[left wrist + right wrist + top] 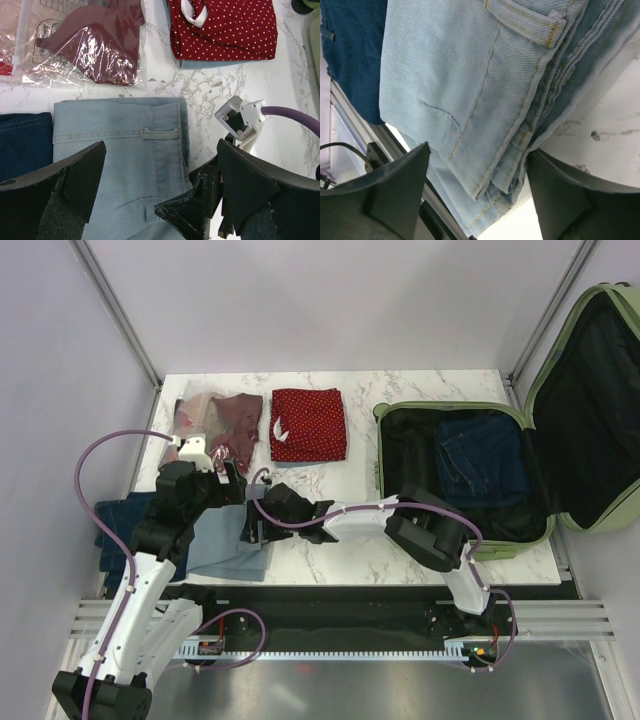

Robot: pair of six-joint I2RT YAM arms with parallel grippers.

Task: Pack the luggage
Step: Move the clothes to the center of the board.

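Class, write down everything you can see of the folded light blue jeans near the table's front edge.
The light blue jeans are pale washed denim, folded in layers, with a belt loop, waistband seam and tan stitching showing. They lie on the marble table near its front left, against darker jeans. The open right gripper straddles their stacked edge; the open left gripper hovers above.

Suitcase (600, 410): lid cut off at the 3 o'clock edge. Dark jeans (125, 512): mostly hidden beneath left arm (150, 580). Bag (50, 25): print illegible.
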